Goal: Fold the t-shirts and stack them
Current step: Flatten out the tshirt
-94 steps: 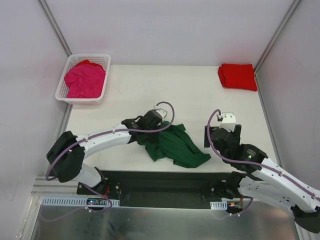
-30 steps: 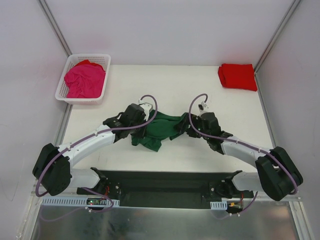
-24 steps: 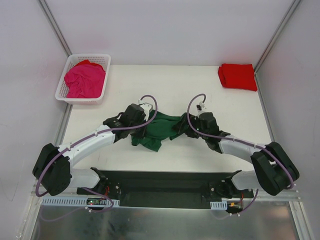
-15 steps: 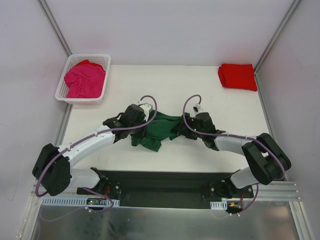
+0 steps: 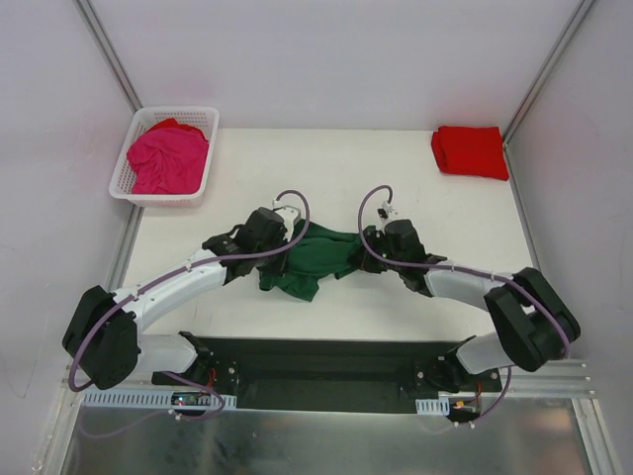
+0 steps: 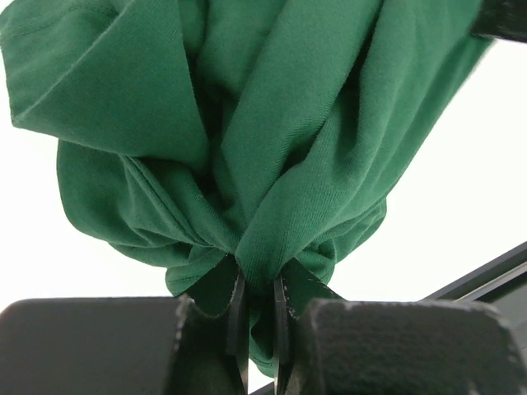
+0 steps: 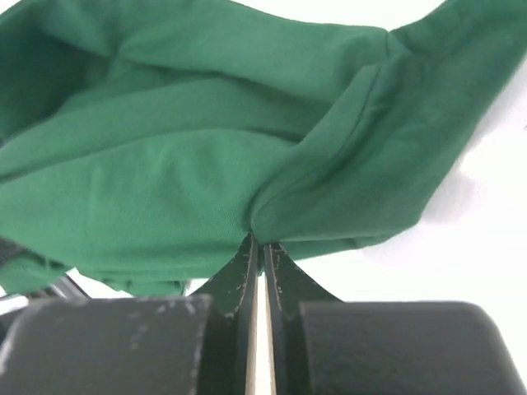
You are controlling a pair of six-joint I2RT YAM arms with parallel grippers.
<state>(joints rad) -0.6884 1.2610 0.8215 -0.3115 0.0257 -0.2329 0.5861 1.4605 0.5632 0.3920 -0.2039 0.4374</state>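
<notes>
At centre frame, your dark green t-shirt (image 5: 315, 259) is lying bunched on the table (image 5: 396, 178) between both arms. Your left gripper (image 6: 259, 284) is clamping a gathered fold at its left end. Your right gripper (image 7: 259, 247) is pinching its right edge, jaws almost touching. Upper right, the red t-shirt (image 5: 470, 150) is sitting folded. Upper left, the pink t-shirt (image 5: 168, 158) is filling the white basket (image 5: 203, 114).

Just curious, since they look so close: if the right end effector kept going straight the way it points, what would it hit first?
The green t-shirt pinched in its tips; beyond that bunched cloth, probably the tabletop, though depth is unclear.
</notes>
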